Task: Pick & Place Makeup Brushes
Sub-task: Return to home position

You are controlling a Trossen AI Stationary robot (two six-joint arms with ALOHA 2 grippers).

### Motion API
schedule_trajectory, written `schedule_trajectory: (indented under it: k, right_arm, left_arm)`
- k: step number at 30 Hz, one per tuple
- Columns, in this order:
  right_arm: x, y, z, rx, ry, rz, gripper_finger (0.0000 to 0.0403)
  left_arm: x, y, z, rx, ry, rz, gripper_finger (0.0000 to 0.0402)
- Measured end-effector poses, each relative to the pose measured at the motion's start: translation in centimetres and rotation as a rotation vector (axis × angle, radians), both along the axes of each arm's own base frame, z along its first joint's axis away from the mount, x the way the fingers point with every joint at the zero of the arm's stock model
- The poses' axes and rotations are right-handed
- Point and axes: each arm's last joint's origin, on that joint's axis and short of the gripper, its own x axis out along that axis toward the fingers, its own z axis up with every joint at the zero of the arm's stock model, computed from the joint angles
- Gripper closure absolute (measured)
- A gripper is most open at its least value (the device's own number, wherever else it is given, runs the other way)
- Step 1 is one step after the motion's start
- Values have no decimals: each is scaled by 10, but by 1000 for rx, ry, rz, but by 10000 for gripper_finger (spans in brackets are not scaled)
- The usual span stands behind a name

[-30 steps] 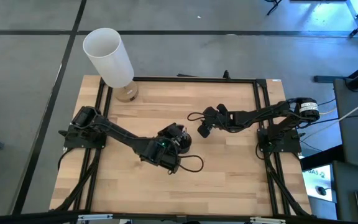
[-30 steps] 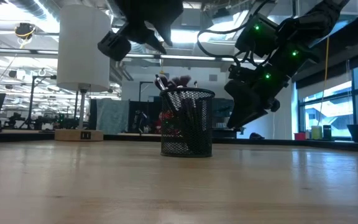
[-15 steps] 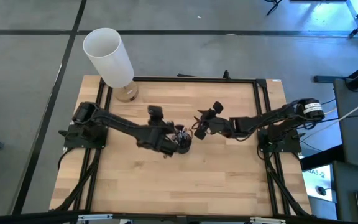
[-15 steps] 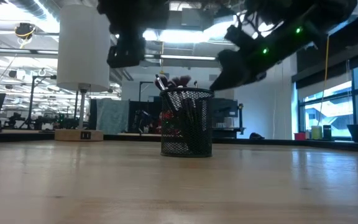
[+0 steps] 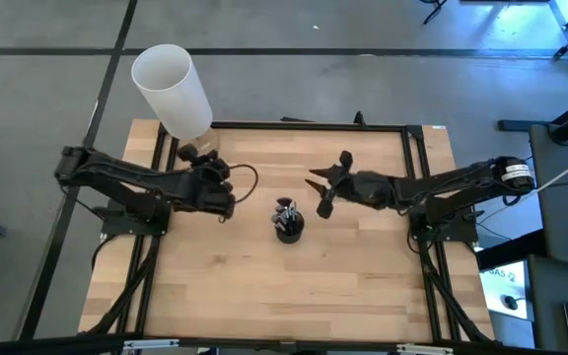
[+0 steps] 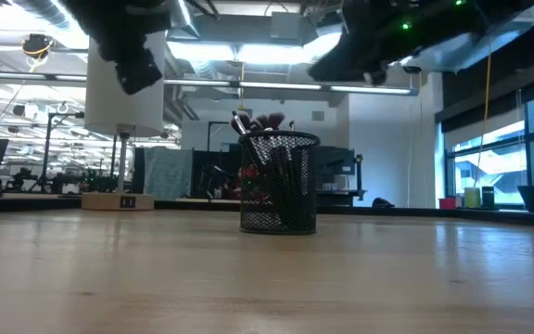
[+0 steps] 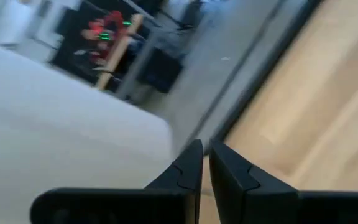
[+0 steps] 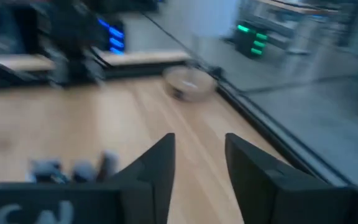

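— Left hand (image 7: 205,152) is pinched almost closed, nothing in it, near the lamp (image 5: 171,89). Right hand (image 8: 197,149) is spread, empty too, hanging near the cup (image 6: 279,190).
— And the brushes (image 6: 258,122)?
— Standing tufts-up in that mesh cup, middle of the counter (image 5: 363,286). None loose that I can see.
— Light, stiff little sticks, I'd say; slick handles, soft tufts. Pinch one mid-handle, never the bristles, and lift straight up.

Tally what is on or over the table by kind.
Mesh cup: 1
Brush bunch in it: 1 (single brushes cannot be counted)
White lamp: 1
Grippers: 2 (left gripper, right gripper)
Total: 5
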Motion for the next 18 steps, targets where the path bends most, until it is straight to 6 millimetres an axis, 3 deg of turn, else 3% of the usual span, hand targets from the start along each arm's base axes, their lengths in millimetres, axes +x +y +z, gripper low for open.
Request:
schedule_trajectory:
  k: [4, 10, 13, 18]
  right_arm:
    - [6, -19, 1, 49, -57, 161, 311]
    - [10, -45, -3, 85, -93, 182, 394]
    - [2, -50, 0, 84, -68, 160, 393]
    - [-24, -45, 27, 66, -98, 264, 399]
  left_arm:
    - [5, 7, -13, -140, 20, -135, 383]
    - [29, 34, -26, -289, -131, -583, 392]
    - [30, 58, -23, -286, -267, -724, 395]
    - [15, 92, -16, -345, -431, -870, 399]
